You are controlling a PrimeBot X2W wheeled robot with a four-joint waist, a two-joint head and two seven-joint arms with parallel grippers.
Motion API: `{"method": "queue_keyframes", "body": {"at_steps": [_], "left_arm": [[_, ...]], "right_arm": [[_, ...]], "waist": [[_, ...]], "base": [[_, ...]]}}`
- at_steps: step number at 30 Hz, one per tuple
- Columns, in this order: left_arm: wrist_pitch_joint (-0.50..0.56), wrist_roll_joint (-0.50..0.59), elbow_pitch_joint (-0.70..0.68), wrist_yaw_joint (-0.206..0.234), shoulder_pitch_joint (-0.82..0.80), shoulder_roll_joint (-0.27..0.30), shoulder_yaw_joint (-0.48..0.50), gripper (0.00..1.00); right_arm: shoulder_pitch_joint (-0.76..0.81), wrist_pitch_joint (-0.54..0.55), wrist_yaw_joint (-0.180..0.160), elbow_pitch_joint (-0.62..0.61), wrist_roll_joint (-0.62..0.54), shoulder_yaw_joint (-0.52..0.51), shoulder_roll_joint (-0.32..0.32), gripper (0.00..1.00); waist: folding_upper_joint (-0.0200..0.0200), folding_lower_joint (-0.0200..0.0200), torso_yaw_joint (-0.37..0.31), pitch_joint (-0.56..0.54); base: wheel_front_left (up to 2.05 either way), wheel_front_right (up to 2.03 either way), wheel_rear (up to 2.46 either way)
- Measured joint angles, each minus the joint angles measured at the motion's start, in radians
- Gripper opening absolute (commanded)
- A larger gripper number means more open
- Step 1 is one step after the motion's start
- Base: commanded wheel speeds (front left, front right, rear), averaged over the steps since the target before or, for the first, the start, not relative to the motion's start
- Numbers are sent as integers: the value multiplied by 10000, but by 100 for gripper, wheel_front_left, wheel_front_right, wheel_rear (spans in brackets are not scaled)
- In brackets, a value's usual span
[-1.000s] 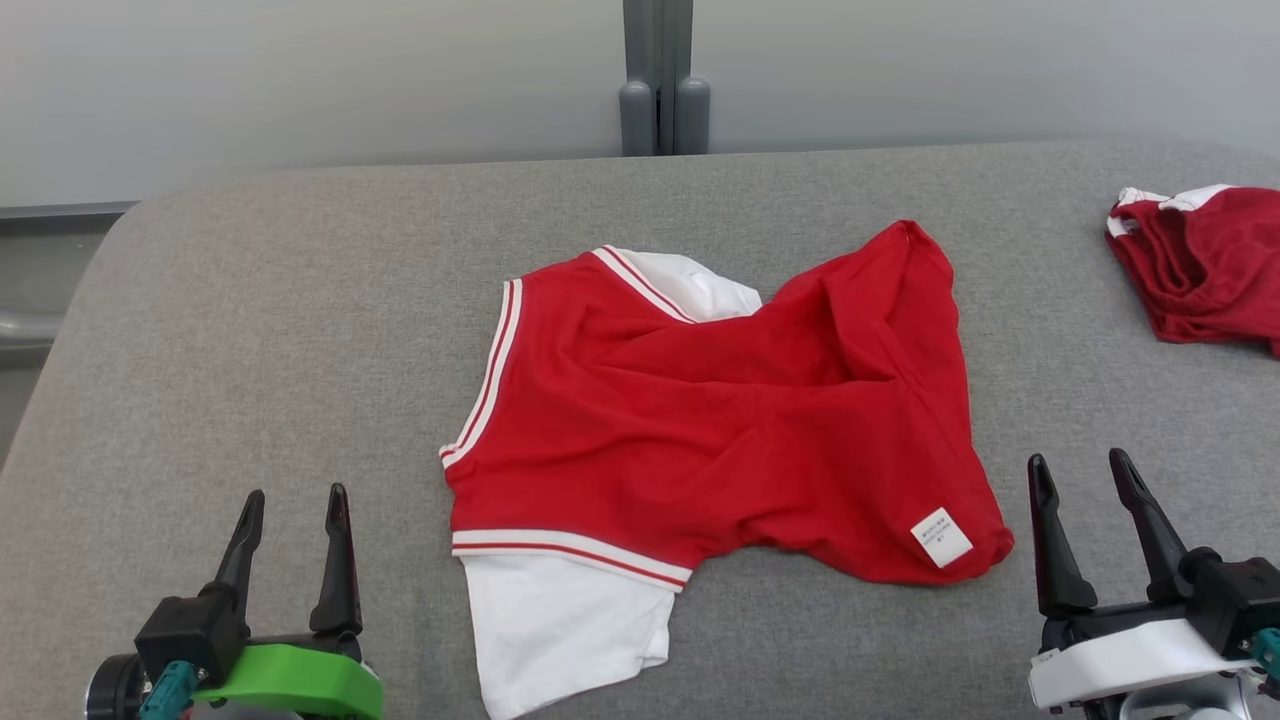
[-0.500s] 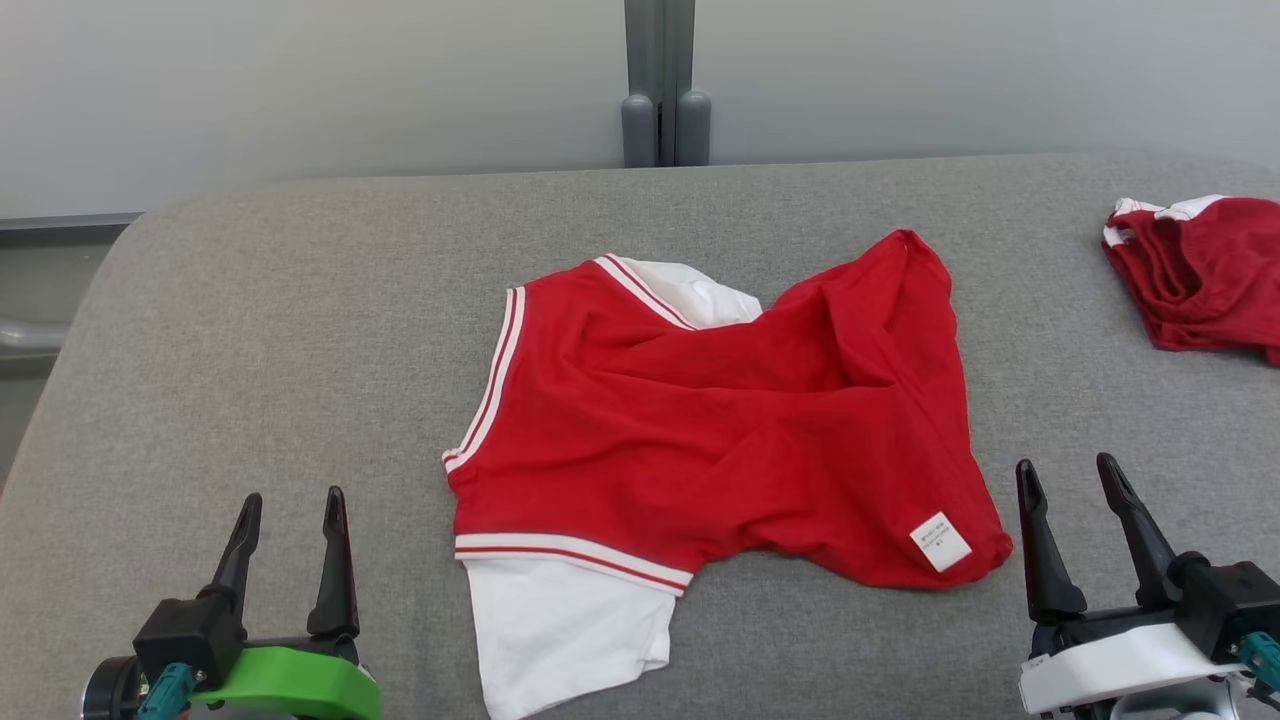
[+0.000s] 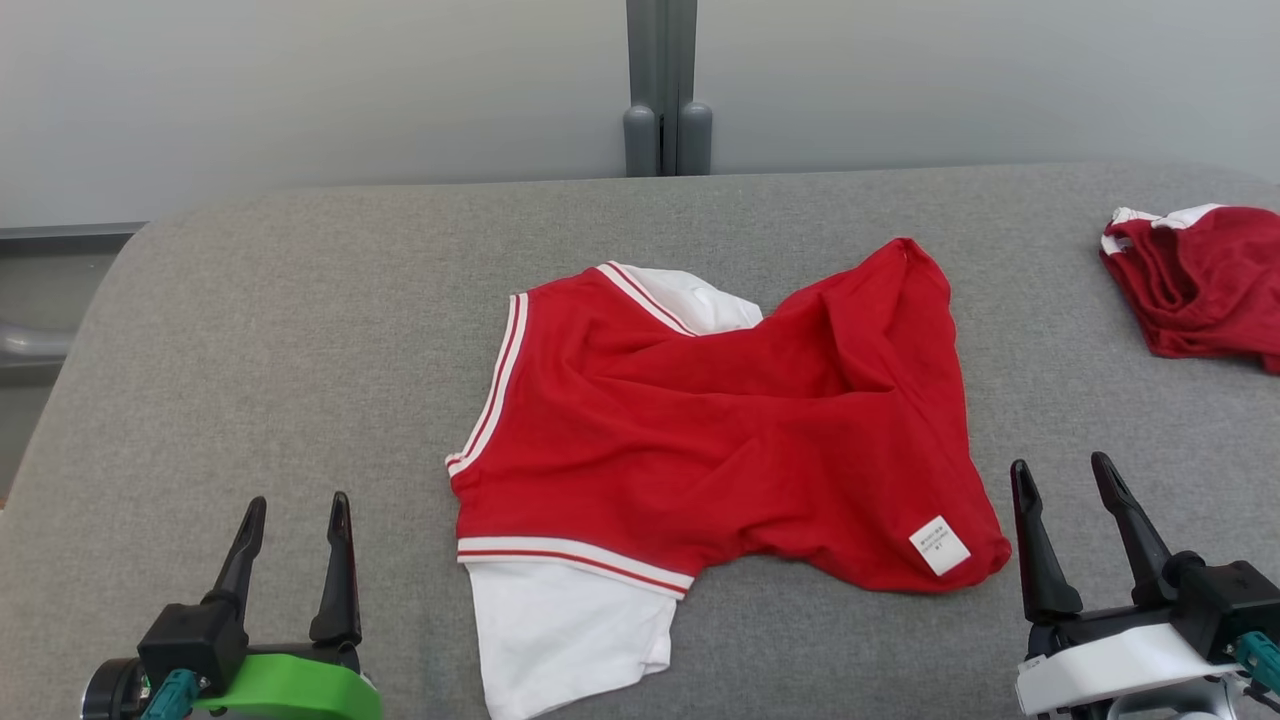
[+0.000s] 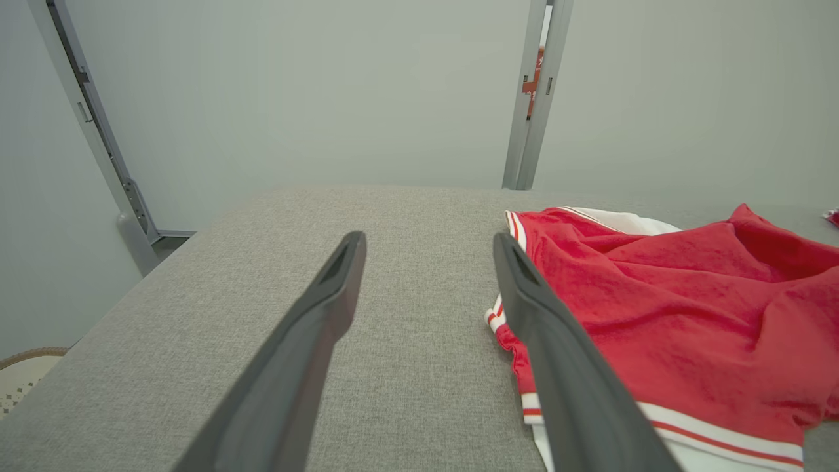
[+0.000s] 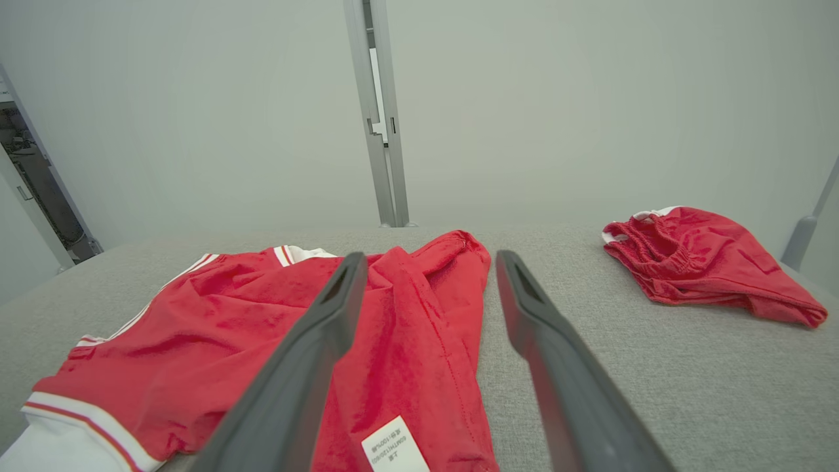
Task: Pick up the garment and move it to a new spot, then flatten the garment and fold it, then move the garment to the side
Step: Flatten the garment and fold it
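Head view showed a red T-shirt (image 3: 720,420) with white sleeves lying crumpled at the centre of a grey padded table (image 3: 300,350), turned sideways and touched by neither arm. One white sleeve (image 3: 560,630) stuck out flat at the shirt's 7 o'clock, below a band of red-and-white striped trim. A second white patch peeked out at its 12 o'clock. A white care label (image 3: 940,545) sat on the hem corner at its 4 o'clock. Deep folds ran across the red body, and the 1 o'clock corner was bunched up into a peak.

At 7 o'clock in that view the left gripper (image 3: 299,502) hung over bare grey fabric, fingers spread and empty, well apart from the shirt. At 4 o'clock the right gripper (image 3: 1059,464) was likewise spread and empty, just beside the labelled corner without touching it.

A second red garment (image 3: 1200,280) lay heaped at 2 o'clock near the table's edge, well apart from the shirt. A grey post (image 3: 660,90) stood behind the table at 12 o'clock.

Left wrist view had the striped sleeve edge behind the finger toward 3 o'clock. Right wrist view had the shirt spreading from 9 o'clock to the centre, with the label at 6 o'clock between the spread fingers.
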Motion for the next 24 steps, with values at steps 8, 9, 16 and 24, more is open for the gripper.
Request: {"method": "queue_keyframes", "body": {"at_steps": [8,9,16,24], "left_arm": [[0,-29,-90,0,75,157,-144,100],[0,-31,-90,0,88,171,-153,100],[0,-42,54,0,174,176,-305,100],[2,-153,1258,0,65,151,-1509,100]], "right_arm": [[48,0,0,25,27,6,-44,100],[50,0,0,31,33,6,-58,100],[68,0,0,382,111,17,-127,100],[-764,0,0,2098,199,38,-594,100]], "waist": [[0,0,-11,-108],[0,0,-12,-118],[0,0,-33,-89],[0,0,-27,272]], "base": [[0,0,0],[0,0,0],[0,0,0],[0,0,0]]}}
